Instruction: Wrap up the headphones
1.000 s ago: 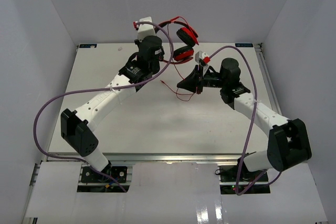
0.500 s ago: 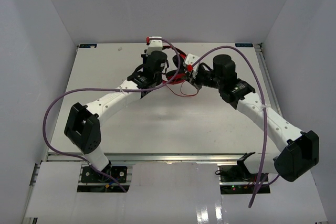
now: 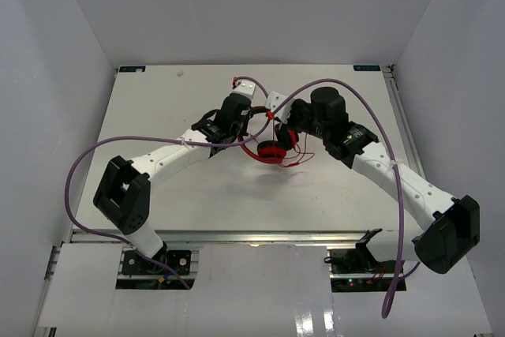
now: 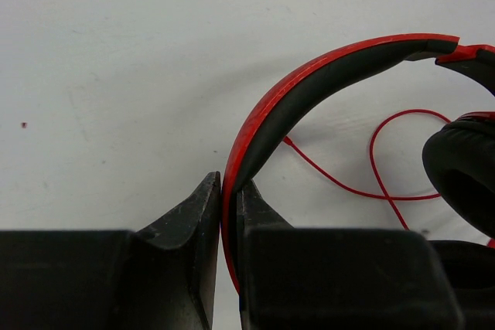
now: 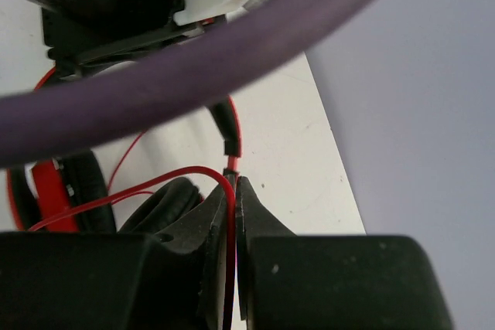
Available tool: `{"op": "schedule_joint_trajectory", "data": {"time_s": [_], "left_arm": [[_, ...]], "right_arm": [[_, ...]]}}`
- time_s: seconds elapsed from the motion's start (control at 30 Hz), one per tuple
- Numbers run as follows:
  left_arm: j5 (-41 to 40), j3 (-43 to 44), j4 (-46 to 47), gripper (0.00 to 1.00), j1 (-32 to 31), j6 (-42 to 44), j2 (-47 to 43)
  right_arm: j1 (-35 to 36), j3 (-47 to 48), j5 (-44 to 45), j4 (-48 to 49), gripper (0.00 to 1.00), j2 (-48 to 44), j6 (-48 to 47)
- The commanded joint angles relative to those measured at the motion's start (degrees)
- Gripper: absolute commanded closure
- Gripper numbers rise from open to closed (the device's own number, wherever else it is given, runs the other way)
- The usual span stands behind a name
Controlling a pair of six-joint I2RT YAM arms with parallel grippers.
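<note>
The red headphones [image 3: 272,151] hang above mid-table between the two arms, with the thin red cord [image 3: 293,157] looping to their right. My left gripper [image 3: 248,127] is shut on the red-and-black headband [image 4: 309,83], which stands edge-on between the jaws at the gripper [image 4: 230,191]. A black ear pad [image 4: 464,168] and loops of the cord [image 4: 371,160] lie to its right. My right gripper [image 3: 282,127] is shut on the cord [image 5: 186,171], pinched between the tips at the gripper [image 5: 234,187], just below the headband's end [image 5: 232,133]. An ear pad [image 5: 162,202] sits to its left.
A thick purple robot cable [image 5: 193,75] crosses the top of the right wrist view, and the left arm's wrist [image 5: 155,5] is right behind it. The table's right edge [image 5: 340,183] and the grey wall are close. Purple cables [image 3: 79,171] loop beside both arms.
My left gripper came down and toward the near side with the headphones, from raised at the table's back to lower above mid-table. The two wrists have drawn close together.
</note>
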Motion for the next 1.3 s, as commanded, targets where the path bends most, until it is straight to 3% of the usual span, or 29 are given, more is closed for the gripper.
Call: {"op": "schedule_joint_trajectory", "data": {"time_s": [0.0, 0.27, 0.63, 0.8, 0.87, 0.93, 1.0, 1.1, 1.17, 1.27], "left_arm": [[9.1, -1.1, 2.4, 1.0, -0.1, -4.1, -5.3], [4.1, -3.3, 3.3, 1.0, 1.3, -0.8, -6.3], [15.2, -11.9, 8.2, 1.0, 4.3, 7.6, -12.2], [7.9, -14.3, 8.1, 1.0, 5.2, 13.3, -13.3], [3.3, -14.3, 7.8, 1.0, 6.9, 12.7, -13.2], [0.5, -14.3, 7.9, 1.0, 9.5, 11.5, -13.3], [0.1, -13.9, 9.1, 1.0, 13.4, 8.2, -14.1], [-1.0, -11.9, 10.1, 1.0, 16.1, 4.7, -14.7], [-0.8, -10.5, 10.6, 1.0, 17.8, 2.7, -14.6], [1.3, -8.3, 10.5, 1.0, 18.6, 0.2, -14.1]], "right_arm": [[0.0, 0.6, 1.7, 2.3, 0.91, -0.2, -1.6], [-1.7, 1.9, 0.3, 0.3, 0.92, -4.7, -1.5], [-3.2, 5.4, -1.8, -2.7, 0.92, -5.9, -1.5], [-3.9, 7.0, -3.8, -4.4, 0.92, -6.2, -1.2], [-4.5, 8.6, -7.6, -6.5, 0.92, -6.6, -0.3], [-4.9, 9.8, -17.1, -12.0, 0.91, -6.7, -0.4], [-5.0, 13.5, -36.5, -21.3, 0.91, -6.4, -5.4], [-5.0, 16.3, -51.9, -33.5, 0.9, -5.1, -9.2], [-5.0, 17.1, -54.8, -36.6, 0.9, -4.6, -10.0], [-5.1, 16.4, -50.8, -37.0, 0.9, -4.9, -10.0]]}}
